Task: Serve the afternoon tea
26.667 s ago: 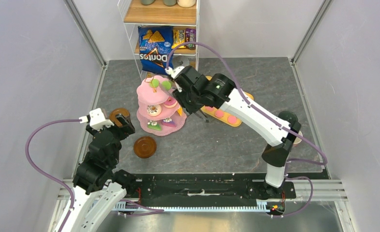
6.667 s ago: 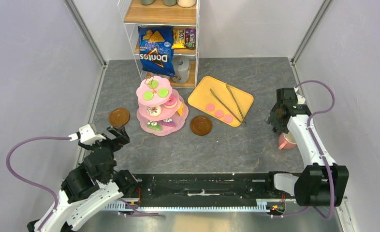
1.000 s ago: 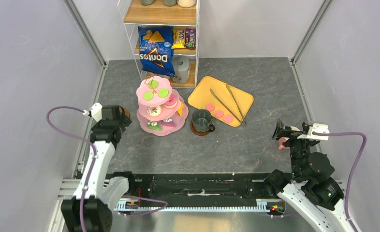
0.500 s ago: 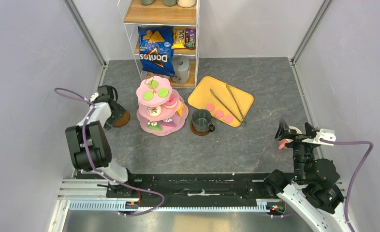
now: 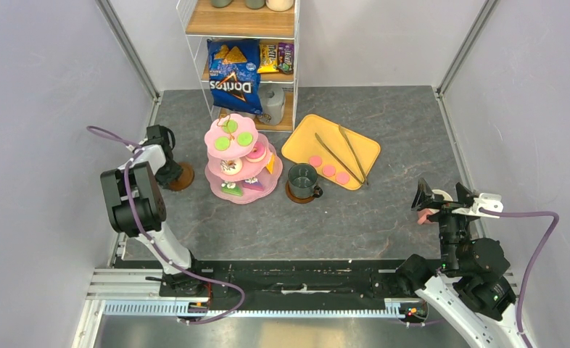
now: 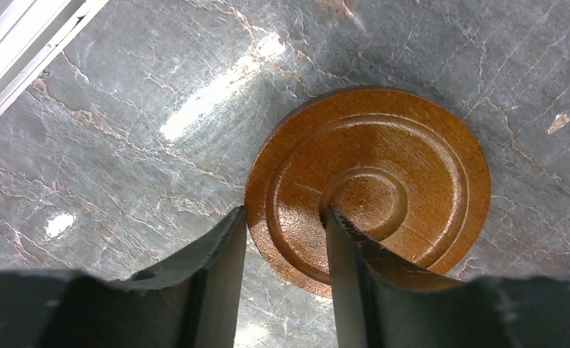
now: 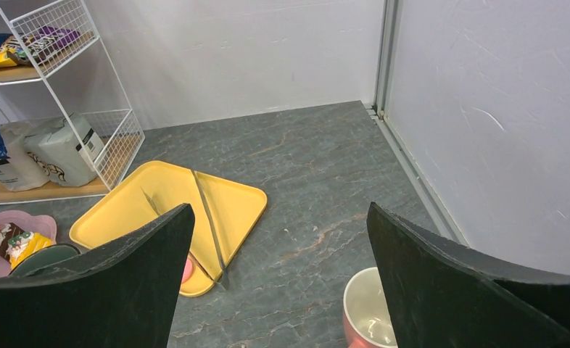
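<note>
Under left gripper (image 6: 286,217), brown saucer (image 6: 383,181) lies flat, face-up.

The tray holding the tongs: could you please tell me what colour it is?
The tray is yellow, clearest in the top external view.

L arm (image 5: 133,196) stretched fwd, wrist bent so L gripper (image 6: 286,217) points straight down. Jaws narrow, straddling saucer (image 6: 412,167) rim: one finger outside the edge, other in the centre dip. R arm (image 5: 471,268) folded nr its base. R gripper (image 7: 280,217) raised, aimed fwd & about level, jaws wide, nothing betw them.
</note>
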